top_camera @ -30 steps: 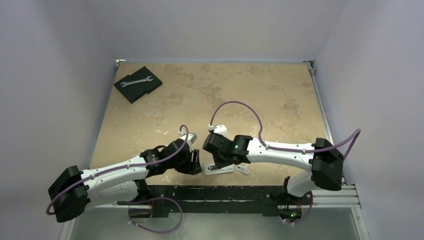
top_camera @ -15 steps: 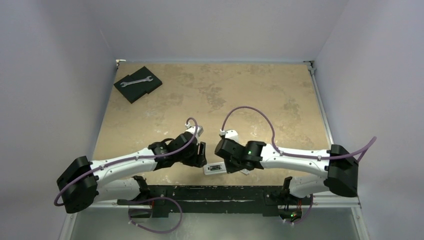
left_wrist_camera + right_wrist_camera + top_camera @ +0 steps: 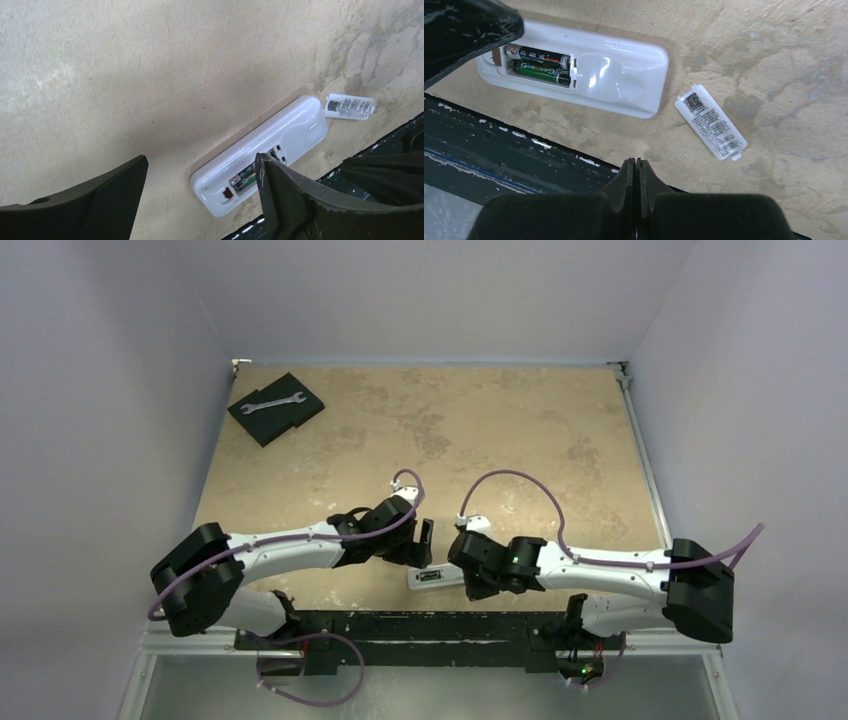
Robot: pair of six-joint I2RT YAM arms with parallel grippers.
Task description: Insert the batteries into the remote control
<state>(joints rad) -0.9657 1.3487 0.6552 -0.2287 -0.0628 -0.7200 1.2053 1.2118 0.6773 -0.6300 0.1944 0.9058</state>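
The white remote control (image 3: 619, 80) lies back-up at the table's near edge, also in the top view (image 3: 428, 577) and the left wrist view (image 3: 287, 131). Its bay is uncovered and holds two dark batteries side by side, one black (image 3: 538, 56) and one green-labelled (image 3: 541, 71); one shows in the left wrist view (image 3: 245, 177). My left gripper (image 3: 201, 159) is open and empty, just above the remote's bay end (image 3: 422, 543). My right gripper (image 3: 637, 162) is shut on nothing, near the remote's right part (image 3: 470, 580).
The small white battery cover (image 3: 711, 121) lies label-up on the table right of the remote, also in the left wrist view (image 3: 348, 106). A black rail (image 3: 499, 145) runs along the near edge. A black pad (image 3: 290, 412) with a wrench (image 3: 272, 401) sits far left.
My left gripper has moved right and forward to hover by the remote. My right arm has drawn back to the right. The remote has stayed in place.
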